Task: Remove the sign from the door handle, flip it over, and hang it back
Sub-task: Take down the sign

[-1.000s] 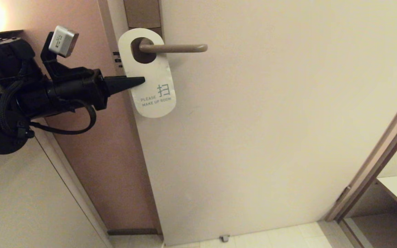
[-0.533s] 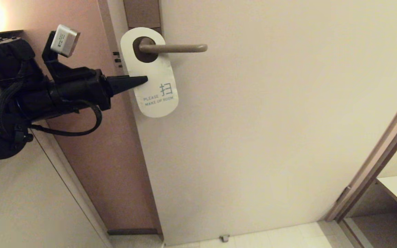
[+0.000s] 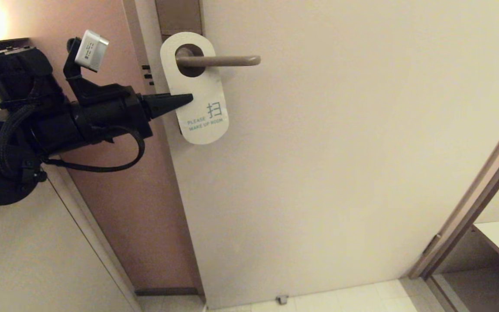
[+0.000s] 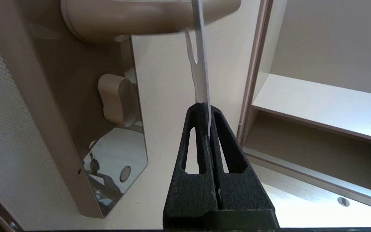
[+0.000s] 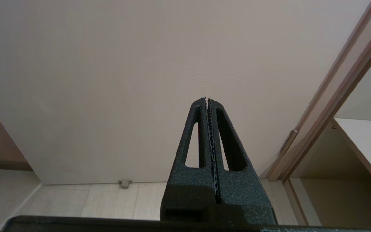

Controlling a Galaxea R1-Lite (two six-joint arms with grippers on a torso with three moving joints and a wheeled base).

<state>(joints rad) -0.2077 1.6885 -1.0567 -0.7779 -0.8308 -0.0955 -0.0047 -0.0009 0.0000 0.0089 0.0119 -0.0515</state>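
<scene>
**Edge grip on the door sign**

The left end effector point(image 3: 189, 100) is clamped on the sign point(image 3: 197, 86) by its side edge, so the oval hole stays free to slide along the door handle point(image 3: 219, 61). White "MAKE UP ROOM" side faces out. The right end effector point(image 5: 207, 99) sits shut, empty, idle, facing the door point(image 3: 340, 151).

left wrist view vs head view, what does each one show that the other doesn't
Only the left wrist view shows the thumb-turn knob below the lever and the sign's thin edge pinched between the fingers. Only the head view shows the sign's white face reading PLEASE MAKE UP ROOM, the door handle's full length, and the floor. Both show the left gripper shut on the sign, which hangs on the handle, plus the door.
</scene>
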